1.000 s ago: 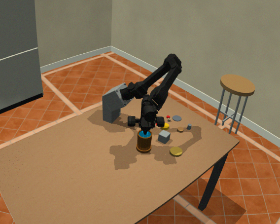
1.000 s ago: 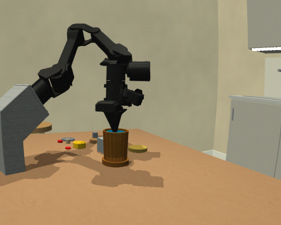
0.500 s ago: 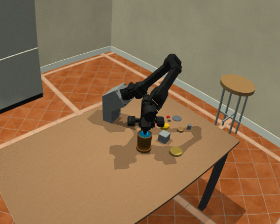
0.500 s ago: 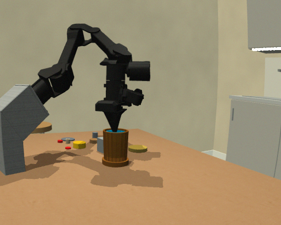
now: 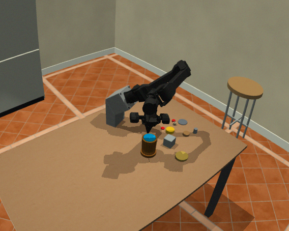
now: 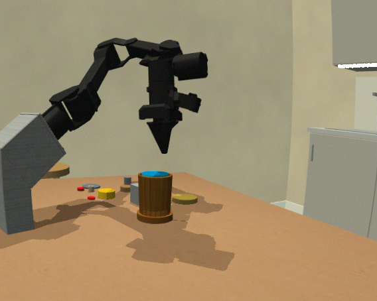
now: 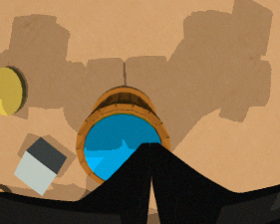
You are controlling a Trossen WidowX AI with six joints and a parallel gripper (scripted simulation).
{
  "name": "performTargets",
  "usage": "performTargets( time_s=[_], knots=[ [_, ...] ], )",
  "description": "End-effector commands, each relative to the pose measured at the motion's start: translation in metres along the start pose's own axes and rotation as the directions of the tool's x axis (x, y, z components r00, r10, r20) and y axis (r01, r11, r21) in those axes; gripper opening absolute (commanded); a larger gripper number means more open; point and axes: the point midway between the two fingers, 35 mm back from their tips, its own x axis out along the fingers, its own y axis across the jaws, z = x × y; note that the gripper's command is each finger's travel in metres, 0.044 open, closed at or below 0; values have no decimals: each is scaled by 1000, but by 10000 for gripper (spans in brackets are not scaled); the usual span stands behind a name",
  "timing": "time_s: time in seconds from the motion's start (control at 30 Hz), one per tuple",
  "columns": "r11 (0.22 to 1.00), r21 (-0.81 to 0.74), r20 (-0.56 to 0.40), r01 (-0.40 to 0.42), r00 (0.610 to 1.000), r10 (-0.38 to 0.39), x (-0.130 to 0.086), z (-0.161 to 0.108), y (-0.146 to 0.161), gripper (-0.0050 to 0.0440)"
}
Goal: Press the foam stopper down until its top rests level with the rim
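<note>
A brown ribbed jar [image 5: 148,146] stands upright on the table; it also shows in the exterior view [image 6: 154,198] and in the wrist view [image 7: 123,135]. Its blue foam stopper [image 5: 149,137] [image 6: 154,174] fills the mouth, with its top about level with the rim or a touch above it. Nothing lies on the stopper [image 7: 119,147]. My gripper [image 6: 162,150] is shut and empty, pointing straight down, and hangs clear above the stopper with a visible gap. In the top view its tip [image 5: 148,130] sits just behind the jar.
A grey cube [image 5: 169,140] stands right of the jar. A dull yellow disc [image 5: 181,155], a bright yellow disc [image 5: 170,130], a grey disc [image 5: 182,121], a tan disc [image 5: 186,133], small red buttons [image 5: 163,127] and a small grey cylinder [image 5: 195,130] lie around. The grey arm base [image 5: 114,108] stands behind.
</note>
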Motion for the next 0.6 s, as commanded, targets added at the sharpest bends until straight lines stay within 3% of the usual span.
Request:
performTargets(
  time_s=[0.0, 0.23, 0.57],
  knots=[
    [1000, -26, -6, -17, 1000, 17, -18, 4, 0, 0],
    [996, 73, -83, -58, 994, 65, -24, -16, 13, 0],
    [996, 70, -79, -49, 995, 55, -21, -17, 11, 0]
  ],
)
